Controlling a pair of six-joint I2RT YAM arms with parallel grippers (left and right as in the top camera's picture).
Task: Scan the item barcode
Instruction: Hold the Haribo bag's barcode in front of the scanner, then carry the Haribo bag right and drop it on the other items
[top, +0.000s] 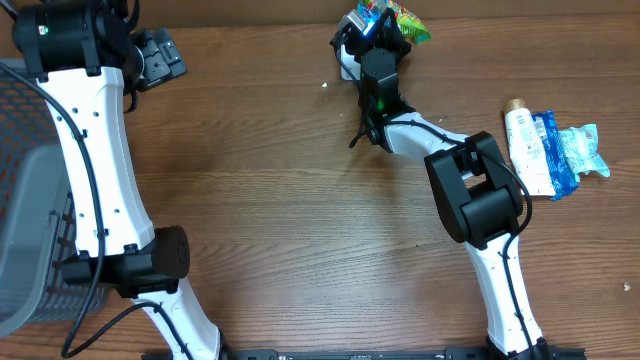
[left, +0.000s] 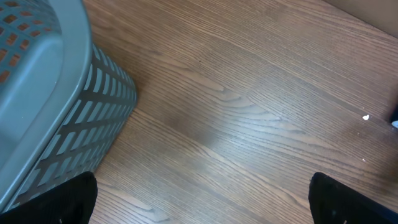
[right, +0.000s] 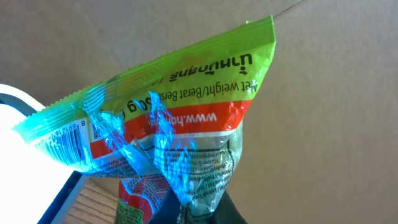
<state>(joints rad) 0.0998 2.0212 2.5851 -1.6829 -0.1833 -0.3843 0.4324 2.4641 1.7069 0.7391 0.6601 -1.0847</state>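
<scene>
Wood table (top: 280, 200), overhead: right gripper (top: 374, 28) is at the far edge, clamped on a green packet (top: 405, 25), just beside a white-black device (top: 347, 60). Left gripper (top: 160, 55) sits far left, near the grey basket (top: 25, 230), well apart from the packet. Tube (top: 522, 150) and blue pack (top: 565, 150) lie side by side at right.

Left wrist: fingers (left: 74, 199) spread wide, nothing between them, bare wood below. Basket wall at left, white speck (left: 365, 116) at right.

Right wrist: jaws closed, pinching the packet's crumpled lower end. Print reads upside down. Barcode (right: 62, 138) is at the packet's left end, next to a bright white surface (right: 18, 112).
</scene>
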